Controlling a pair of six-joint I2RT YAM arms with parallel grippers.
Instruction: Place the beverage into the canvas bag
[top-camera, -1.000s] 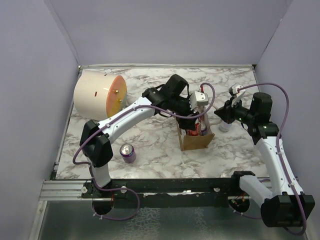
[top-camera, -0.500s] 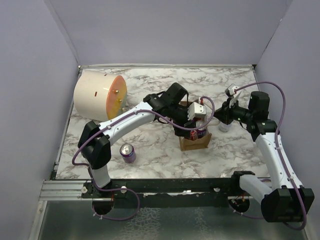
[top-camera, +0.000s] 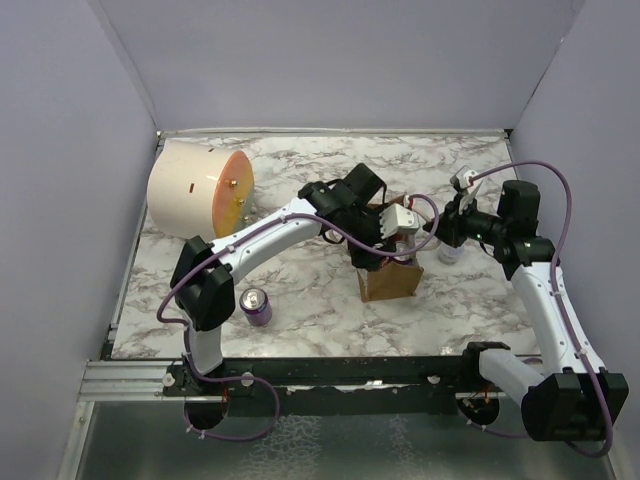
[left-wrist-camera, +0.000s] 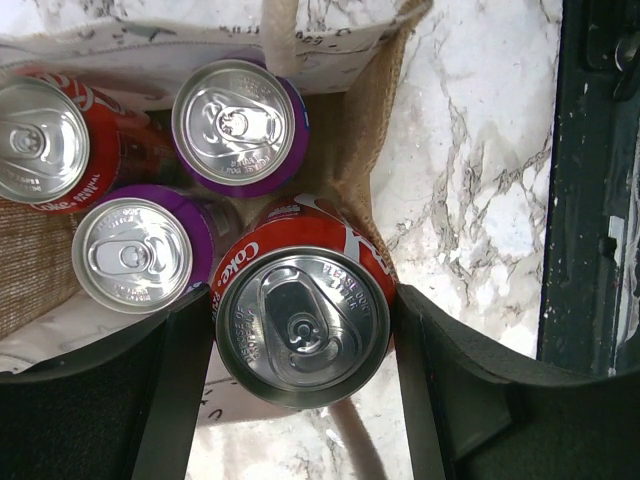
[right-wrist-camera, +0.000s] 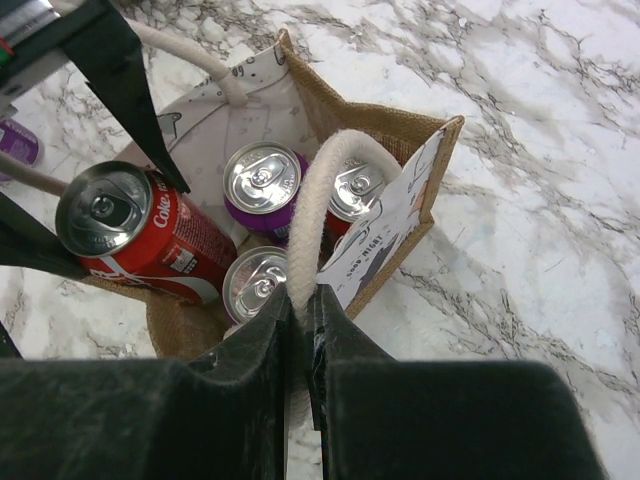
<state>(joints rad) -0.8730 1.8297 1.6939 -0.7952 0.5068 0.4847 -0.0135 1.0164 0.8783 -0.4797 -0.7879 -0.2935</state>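
The beverage, a red Coke can (left-wrist-camera: 303, 325), sits between the fingers of my left gripper (left-wrist-camera: 300, 340), which is shut on it. It hangs tilted over the near rim of the canvas bag (left-wrist-camera: 368, 150), its lower end inside the opening. Inside the bag stand two purple cans (left-wrist-camera: 240, 125) and a red one (left-wrist-camera: 40, 140). My right gripper (right-wrist-camera: 302, 310) is shut on the bag's white rope handle (right-wrist-camera: 320, 200) and holds it up. The same Coke can (right-wrist-camera: 135, 235) leans on the bag's brown wall (right-wrist-camera: 400, 135). From above, the bag (top-camera: 390, 282) stands at mid-table under my left gripper (top-camera: 385, 245).
A loose purple can (top-camera: 257, 305) stands upright near the left arm's base. The big cream cylinder with an orange face (top-camera: 200, 188) lies at the back left. A pale object (top-camera: 450, 254) sits under my right gripper (top-camera: 440, 232). Purple walls enclose the marble table.
My left gripper has carried the Coke can down and slightly right into the bag's opening. My right arm has shifted a little while keeping hold of the handle.
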